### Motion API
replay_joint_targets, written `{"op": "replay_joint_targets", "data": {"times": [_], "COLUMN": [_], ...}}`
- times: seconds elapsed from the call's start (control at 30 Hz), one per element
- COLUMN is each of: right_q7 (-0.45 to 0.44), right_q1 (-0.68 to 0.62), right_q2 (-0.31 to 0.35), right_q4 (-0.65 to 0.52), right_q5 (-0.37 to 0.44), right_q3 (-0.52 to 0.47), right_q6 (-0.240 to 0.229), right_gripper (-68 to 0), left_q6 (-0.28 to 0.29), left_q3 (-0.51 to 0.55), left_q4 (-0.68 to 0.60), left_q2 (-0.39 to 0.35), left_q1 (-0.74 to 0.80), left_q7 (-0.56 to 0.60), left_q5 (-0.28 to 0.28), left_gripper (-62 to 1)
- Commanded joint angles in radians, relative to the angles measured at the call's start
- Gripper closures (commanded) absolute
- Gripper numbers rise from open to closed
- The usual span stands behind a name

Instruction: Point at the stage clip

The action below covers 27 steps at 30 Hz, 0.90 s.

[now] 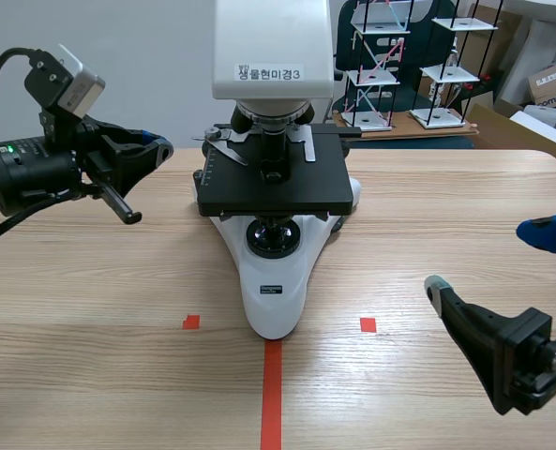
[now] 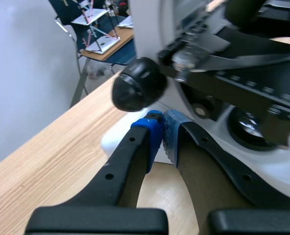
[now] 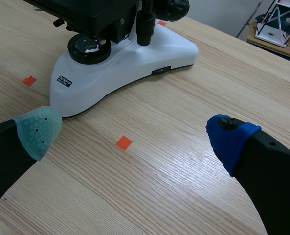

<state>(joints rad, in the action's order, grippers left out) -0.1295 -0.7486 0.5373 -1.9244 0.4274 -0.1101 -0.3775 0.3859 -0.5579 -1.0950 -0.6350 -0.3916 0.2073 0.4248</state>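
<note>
A white microscope point(image 1: 276, 281) with a black stage point(image 1: 274, 183) stands at the table's middle. Its silver stage clip point(image 1: 223, 145) lies on the stage's left rear part. My left gripper point(image 1: 160, 148) is shut and hovers just left of the stage, tips toward the clip and a short way from it. In the left wrist view the shut fingertips point(image 2: 162, 129) sit below a black focus knob point(image 2: 137, 84), with the stage clip point(image 2: 218, 55) ahead of and above them. My right gripper point(image 1: 488, 260) is open and low at the right, holding nothing. Ahead of it is the microscope base point(image 3: 130, 58).
Behind the table a chair with a wooden board on its seat carries white rack models point(image 1: 381, 66). Cardboard boxes point(image 1: 551, 84) stand at the far right. Bare wood lies on both sides of the microscope base.
</note>
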Motion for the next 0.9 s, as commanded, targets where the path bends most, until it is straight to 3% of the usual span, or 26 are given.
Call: {"op": "replay_joint_targets", "data": {"times": [0.0,0.37,0.87], "right_q7": [-0.014,-0.014,-0.014], "right_q1": [-0.002,-0.002,-0.002], "right_q2": [0.000,0.000,0.000], "right_q4": [-0.003,-0.003,-0.003], "right_q5": [0.006,0.003,0.003], "right_q3": [-0.008,-0.008,-0.008], "right_q6": [0.003,0.003,0.003], "right_gripper": [-67.9,-67.9,-67.9], "left_q6": [-0.002,0.022,0.021], "left_q3": [0.008,0.007,0.007], "left_q4": [-0.008,0.024,0.024], "left_q2": [0.017,0.091,0.100], "left_q1": [-0.015,-0.044,-0.044], "left_q7": [0.014,0.020,0.021], "left_q5": [0.006,-0.003,-0.014], "left_gripper": [-3.1,-3.2,-3.2]}}
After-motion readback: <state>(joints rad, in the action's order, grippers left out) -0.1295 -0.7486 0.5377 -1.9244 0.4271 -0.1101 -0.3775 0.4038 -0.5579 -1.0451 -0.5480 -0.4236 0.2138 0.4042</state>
